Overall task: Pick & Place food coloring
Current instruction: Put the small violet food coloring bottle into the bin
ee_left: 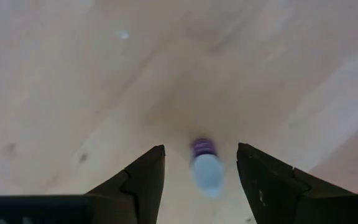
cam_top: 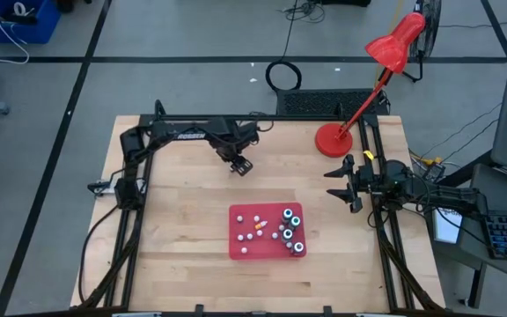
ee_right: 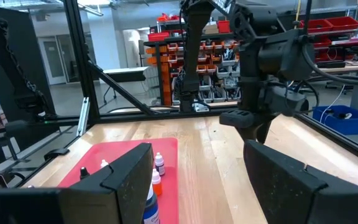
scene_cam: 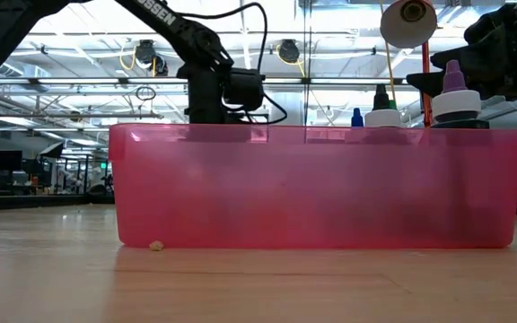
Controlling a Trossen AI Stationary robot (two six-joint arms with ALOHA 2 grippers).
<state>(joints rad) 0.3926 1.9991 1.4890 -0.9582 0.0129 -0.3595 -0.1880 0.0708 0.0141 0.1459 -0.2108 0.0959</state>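
Directly between the parted fingers of the left claw [ee_left: 201, 180], one small food coloring bottle [ee_left: 206, 168] with a white cap lay on the bare tabletop [ee_left: 73, 74], ungripped. Left arm reached inward over the far tabletop, claw pointing down. Remaining bottles [cam_top: 289, 231] stood in the red tray [cam_top: 245, 211]. Right claw [cam_top: 345, 183] waited beside the tray, fingers apart.
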